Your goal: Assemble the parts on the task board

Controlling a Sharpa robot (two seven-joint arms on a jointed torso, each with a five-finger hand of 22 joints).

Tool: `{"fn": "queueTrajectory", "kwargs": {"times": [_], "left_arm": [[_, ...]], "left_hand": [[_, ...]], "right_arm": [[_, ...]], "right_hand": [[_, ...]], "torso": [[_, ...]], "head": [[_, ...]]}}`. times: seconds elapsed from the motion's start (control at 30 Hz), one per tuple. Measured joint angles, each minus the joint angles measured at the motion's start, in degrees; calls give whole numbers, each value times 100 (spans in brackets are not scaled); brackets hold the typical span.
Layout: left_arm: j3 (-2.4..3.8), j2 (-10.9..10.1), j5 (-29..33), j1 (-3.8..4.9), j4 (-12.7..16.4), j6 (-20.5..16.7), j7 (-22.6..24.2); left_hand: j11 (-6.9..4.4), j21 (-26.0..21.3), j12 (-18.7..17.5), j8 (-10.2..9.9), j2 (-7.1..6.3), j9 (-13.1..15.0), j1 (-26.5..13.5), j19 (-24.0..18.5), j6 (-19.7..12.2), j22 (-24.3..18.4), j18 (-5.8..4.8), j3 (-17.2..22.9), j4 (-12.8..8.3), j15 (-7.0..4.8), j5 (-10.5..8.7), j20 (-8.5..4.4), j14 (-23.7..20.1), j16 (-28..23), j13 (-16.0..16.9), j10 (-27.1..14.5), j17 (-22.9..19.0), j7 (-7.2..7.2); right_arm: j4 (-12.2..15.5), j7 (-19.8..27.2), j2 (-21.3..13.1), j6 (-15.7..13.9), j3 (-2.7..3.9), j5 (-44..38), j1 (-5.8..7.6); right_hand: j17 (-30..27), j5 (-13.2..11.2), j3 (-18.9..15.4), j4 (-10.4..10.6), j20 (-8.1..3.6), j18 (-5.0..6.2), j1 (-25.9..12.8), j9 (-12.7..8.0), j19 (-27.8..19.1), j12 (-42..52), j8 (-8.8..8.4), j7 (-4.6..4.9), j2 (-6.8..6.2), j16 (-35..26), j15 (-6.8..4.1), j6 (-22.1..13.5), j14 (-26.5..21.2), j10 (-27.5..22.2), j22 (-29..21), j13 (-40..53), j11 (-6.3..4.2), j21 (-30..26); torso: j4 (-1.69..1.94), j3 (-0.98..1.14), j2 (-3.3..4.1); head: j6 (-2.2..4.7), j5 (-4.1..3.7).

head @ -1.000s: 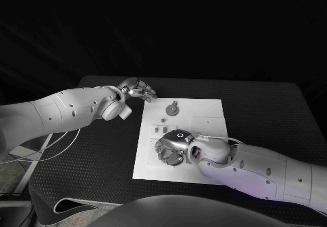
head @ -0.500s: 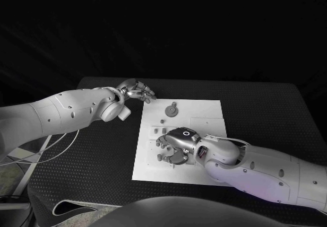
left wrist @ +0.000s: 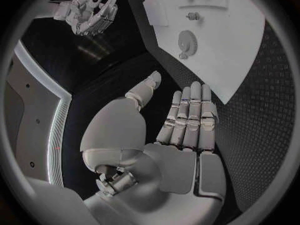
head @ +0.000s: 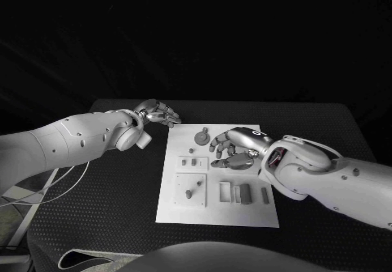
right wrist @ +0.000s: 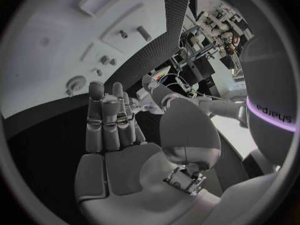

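While the head view hides its palm, the right hand lies bare, fingers partly bent, over the task board

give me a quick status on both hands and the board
Left hand open, off the board's far-left corner. Right hand open, empty, over the task board. Round gear part on board, nothing blocking.

Task board sits mid-table. My left robot hand is off the board, just beyond its far-left corner. My right robot hand is over the board's far half. A round part lies between them, on the board's far edge.
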Motion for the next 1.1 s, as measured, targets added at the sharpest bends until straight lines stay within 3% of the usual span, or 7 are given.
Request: {"fn": "queueTrajectory", "kwargs": {"times": [0.1,0.23,0.33,0.43,0.67,0.77,1.1], "left_arm": [[0,16,19,1,-1,-1,9],[0,26,39,1,6,-1,21],[0,25,48,0,6,2,28],[0,25,55,-2,-1,4,33],[-1,38,62,-10,-5,21,41],[-1,39,64,-10,-4,58,49],[-1,53,67,-13,-8,153,71]], "left_hand": [[0,0,0,0,0,0,0,0,0,-7,0,-17,17,0,0,0,0,-22,0,0,12,0],[0,0,0,0,0,-7,-60,0,0,-13,0,-34,33,0,0,0,0,-22,-7,0,27,0],[15,0,0,28,0,-8,-60,0,0,-21,0,-33,34,0,0,0,0,-48,-16,-15,40,0],[21,0,0,33,23,-7,-83,0,21,-21,0,-33,33,0,0,0,0,-48,-16,-21,45,-21],[21,0,0,33,23,-7,-83,0,21,-23,0,-33,33,0,0,0,0,-48,-22,-21,53,-21],[20,0,0,33,23,-7,-83,-14,21,-27,0,-49,49,0,0,14,0,-71,-25,-21,61,-21],[24,0,0,33,15,-7,-137,-21,21,-39,-1,-49,49,21,0,21,-21,-99,-36,-59,77,-21]], "right_arm": [[-45,-54,-234,190,10,463,114],[-241,-225,-492,601,15,884,228],[-303,-610,-636,1040,14,995,239],[-316,-1100,-685,1564,2,950,234],[-289,-1947,-855,2225,-39,1136,232],[-274,-2232,-893,2497,-118,1422,236],[-221,-2611,-804,2843,-259,1909,214]], "right_hand": [[-29,0,-91,-91,23,150,-18,120,-42,936,65,-141,18,-51,-141,37,-51,145,0,1032,-150,-73],[79,0,-113,-21,9,229,-103,344,38,3118,135,-269,118,119,-262,100,13,-622,0,3209,-234,-61],[222,0,-137,281,-36,228,-437,459,144,3793,198,-337,224,362,-317,172,73,-654,-1,3764,-229,61],[377,0,-158,679,-112,219,-894,551,224,4151,233,-406,559,651,-350,241,165,-654,-1,3980,-229,206],[597,0,-125,1021,-287,86,-1323,707,416,4613,262,-480,417,1128,-441,315,300,-606,-1,4122,-277,550],[643,-386,-265,1358,-320,52,-1794,735,445,4668,261,-490,187,1208,-450,325,329,-597,-2,4135,-286,593],[933,-422,-457,1551,-441,-8,-2004,845,402,4828,261,-500,45,1409,-462,335,343,-578,-2,4221,-306,737]], "torso": [[-22,-2,-20],[-47,-3,-49],[-64,-3,-71],[-81,-3,-88],[-111,9,-116],[-113,10,-119],[-109,2,-118]], "head": [[36,-27],[79,-61],[102,-96],[115,-134],[127,-166],[126,-176],[105,-204]]}}
